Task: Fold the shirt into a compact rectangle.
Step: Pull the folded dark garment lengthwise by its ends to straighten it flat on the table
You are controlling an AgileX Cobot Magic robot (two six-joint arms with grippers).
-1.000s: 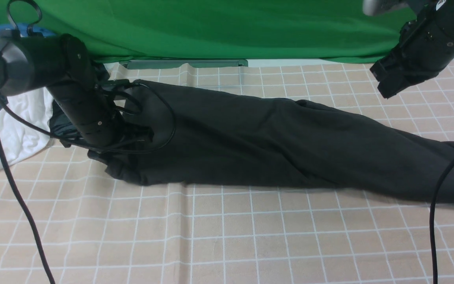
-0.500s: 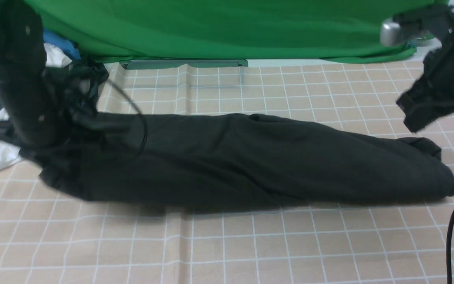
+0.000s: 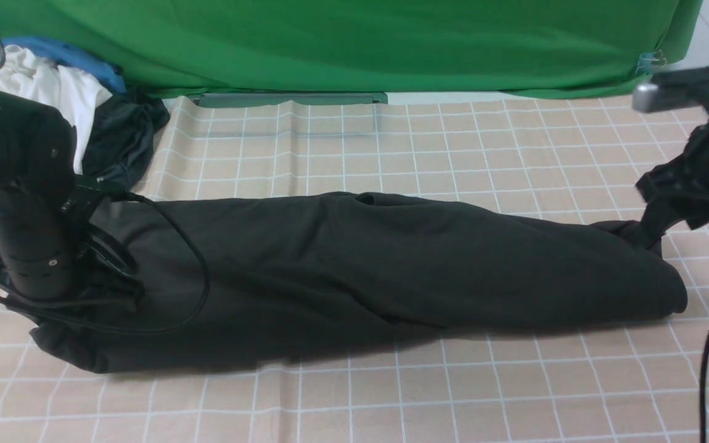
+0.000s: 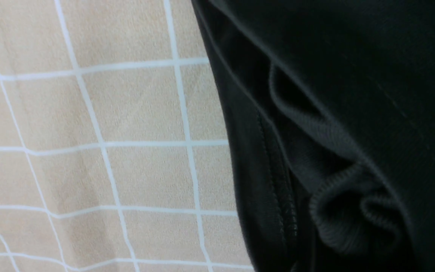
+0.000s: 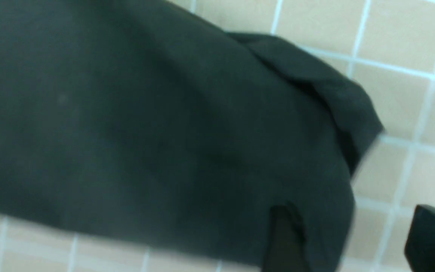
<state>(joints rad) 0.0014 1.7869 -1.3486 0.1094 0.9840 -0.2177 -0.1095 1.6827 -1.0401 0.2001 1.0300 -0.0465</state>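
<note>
The black shirt (image 3: 379, 264) lies as one long folded band across the checked table, left to right. My left arm stands over its left end, and my left gripper (image 3: 105, 271) is buried in the cloth there. In the left wrist view a bunched ribbed hem of the shirt (image 4: 338, 196) fills the jaw area and hides the fingers. My right gripper (image 3: 653, 234) is at the shirt's right end. Its fingers are apart in the right wrist view, one against the shirt's edge (image 5: 285, 241) and the other over bare table, gripper (image 5: 357, 241) open.
A pile of white, blue and dark clothes (image 3: 65, 92) sits at the back left behind my left arm. A green backdrop (image 3: 354, 43) closes the far side. A black cable (image 3: 708, 344) hangs at the near right. The checked tablecloth (image 3: 354, 400) runs along the front.
The shirt slid left and toward the near side together with my left arm. My right gripper came down to the shirt's right end and its fingers spread apart.
</note>
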